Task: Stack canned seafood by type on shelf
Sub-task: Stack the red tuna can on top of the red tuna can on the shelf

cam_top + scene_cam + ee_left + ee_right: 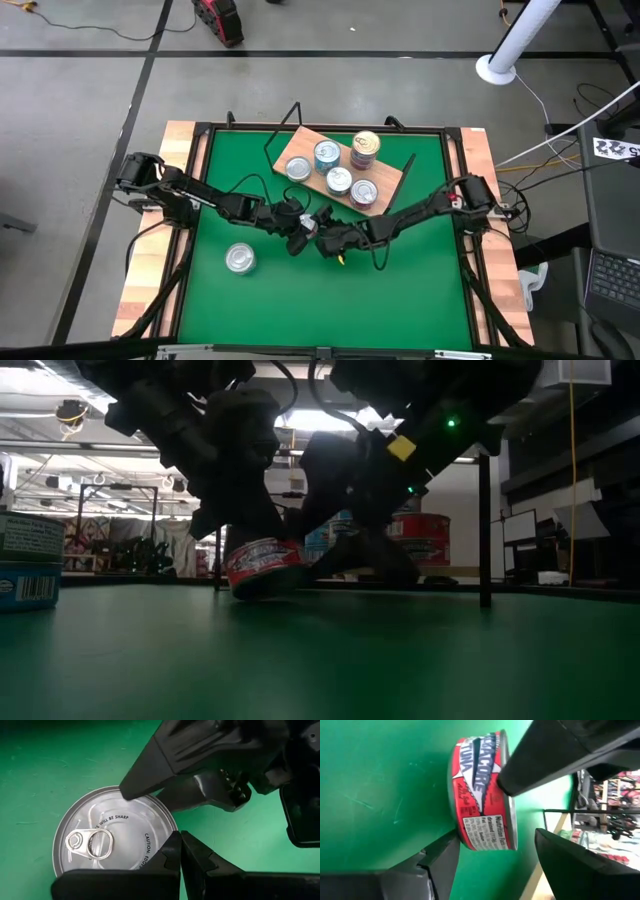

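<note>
Nearest us, a blue-labelled tin [25, 582] stands on the green mat [400, 290] with a green-labelled tin stacked on top. At mid-table our left gripper [297, 229], fingers clenched together, presses a tilted red albacore tuna can [262, 565]; our right gripper [325, 238] stands released, straddling it. Five tins sit on the wooden shelf [300, 145].

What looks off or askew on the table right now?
The red-labelled tin in the middle sits tilted, with one edge lifted off the green mat. Both arms crowd it: the shut left end effector rests at its lid rim, while the open right end effector straddles it.
</note>
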